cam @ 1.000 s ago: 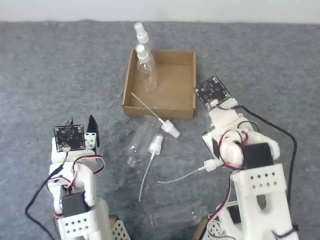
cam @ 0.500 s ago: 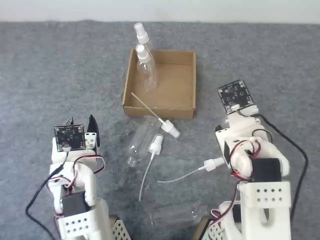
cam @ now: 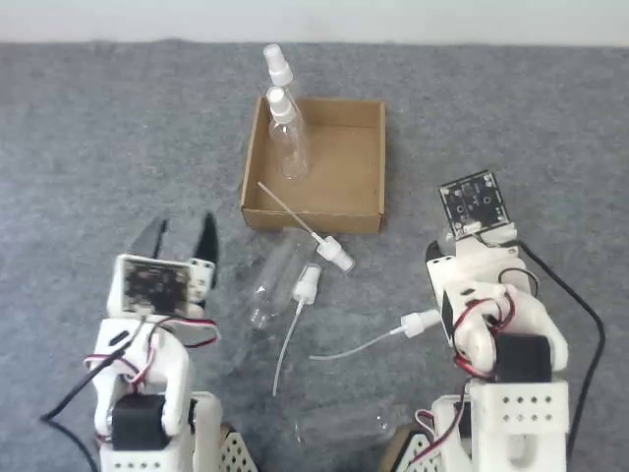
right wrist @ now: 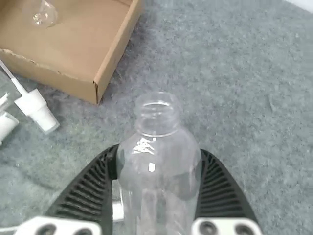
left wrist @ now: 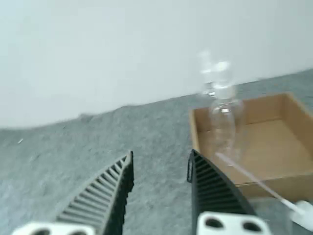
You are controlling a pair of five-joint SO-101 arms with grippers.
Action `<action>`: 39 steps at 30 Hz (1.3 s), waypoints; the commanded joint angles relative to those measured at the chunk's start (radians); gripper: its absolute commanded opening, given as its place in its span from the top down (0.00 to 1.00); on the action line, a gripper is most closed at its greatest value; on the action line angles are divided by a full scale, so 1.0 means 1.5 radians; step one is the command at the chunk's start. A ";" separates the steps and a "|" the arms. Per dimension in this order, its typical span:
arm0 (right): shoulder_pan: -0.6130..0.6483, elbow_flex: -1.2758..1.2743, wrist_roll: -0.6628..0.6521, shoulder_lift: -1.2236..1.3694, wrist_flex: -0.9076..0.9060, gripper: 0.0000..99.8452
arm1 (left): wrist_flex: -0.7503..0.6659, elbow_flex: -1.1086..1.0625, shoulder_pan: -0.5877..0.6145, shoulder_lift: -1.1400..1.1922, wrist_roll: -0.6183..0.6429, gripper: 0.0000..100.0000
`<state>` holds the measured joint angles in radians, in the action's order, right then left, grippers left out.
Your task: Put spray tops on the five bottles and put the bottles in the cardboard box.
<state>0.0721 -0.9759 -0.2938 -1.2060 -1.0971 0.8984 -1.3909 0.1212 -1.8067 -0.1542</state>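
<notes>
The cardboard box sits at the middle back. One bottle with a spray top stands inside it, another just behind it. My right gripper is shut on a clear, uncapped bottle, right of the box's front corner. Two uncapped bottles lie on the carpet. Three loose spray tops with long tubes lie between the arms. My left gripper is open with nothing in it, at the front left, pointing to the back, past the left of the box.
Grey carpet covers the table, with a white wall behind. The right arm's cable loops at the right. Open carpet lies left and right of the box.
My right arm has drawn back to the right, away from the box. My left gripper has risen and shifted right toward the lying bottle.
</notes>
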 commanded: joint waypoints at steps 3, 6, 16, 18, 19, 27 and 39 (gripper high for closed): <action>-0.074 0.004 0.050 -0.064 0.025 0.93 | 0.060 0.077 -0.125 -0.005 -0.034 0.83; -0.109 -0.005 0.069 -0.082 0.039 0.93 | 0.087 0.086 -0.181 -0.005 -0.053 0.83; -0.189 -0.014 0.108 -0.115 0.060 0.93 | 0.123 0.079 -0.328 0.019 -0.077 0.83; -0.190 -0.014 0.108 -0.121 0.060 0.93 | 0.113 0.081 -0.342 0.065 -0.077 0.82; -0.190 -0.014 0.108 -0.124 0.059 0.93 | 0.103 0.084 -0.345 0.095 -0.074 0.80; -0.215 -0.014 0.104 -0.126 0.060 0.93 | 0.068 0.161 -0.409 0.339 -0.040 0.77; -0.273 -0.012 0.100 -0.127 0.078 0.93 | -0.034 0.236 -0.565 0.606 0.009 0.77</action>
<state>-0.3222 -1.0111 -0.1404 -1.3763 -1.0081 0.9398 -1.1024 -0.6782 -1.0257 -0.1573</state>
